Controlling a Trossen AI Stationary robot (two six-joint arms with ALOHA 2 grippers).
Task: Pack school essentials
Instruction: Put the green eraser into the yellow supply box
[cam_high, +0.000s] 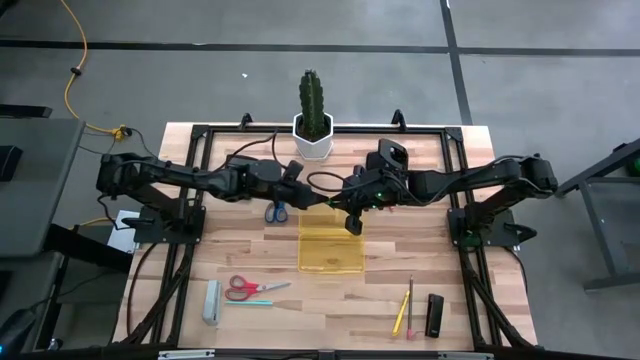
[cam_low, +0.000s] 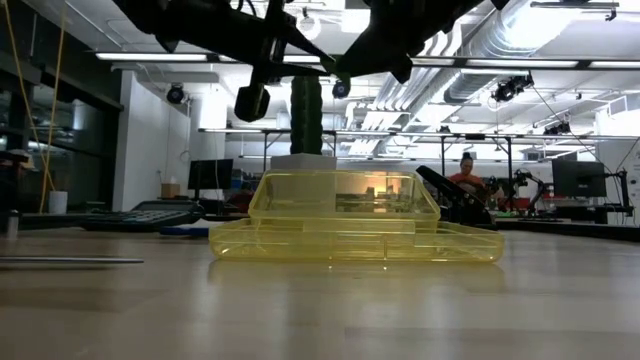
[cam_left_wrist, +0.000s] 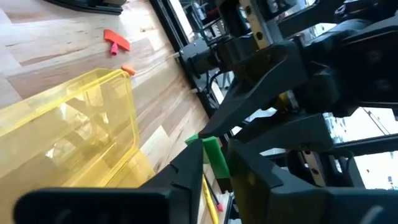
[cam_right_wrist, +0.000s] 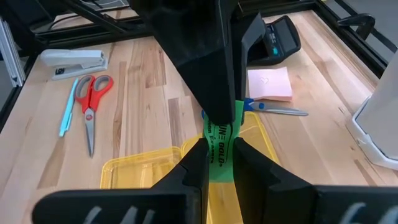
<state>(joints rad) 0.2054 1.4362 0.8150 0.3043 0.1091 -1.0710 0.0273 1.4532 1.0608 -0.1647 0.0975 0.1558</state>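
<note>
The right gripper grips a small green block with writing above the clear yellow plastic box at the desk's middle. The left gripper clamps the same block.

Potted cactus at table's far edge, grey stapler and black calculator near front
</note>
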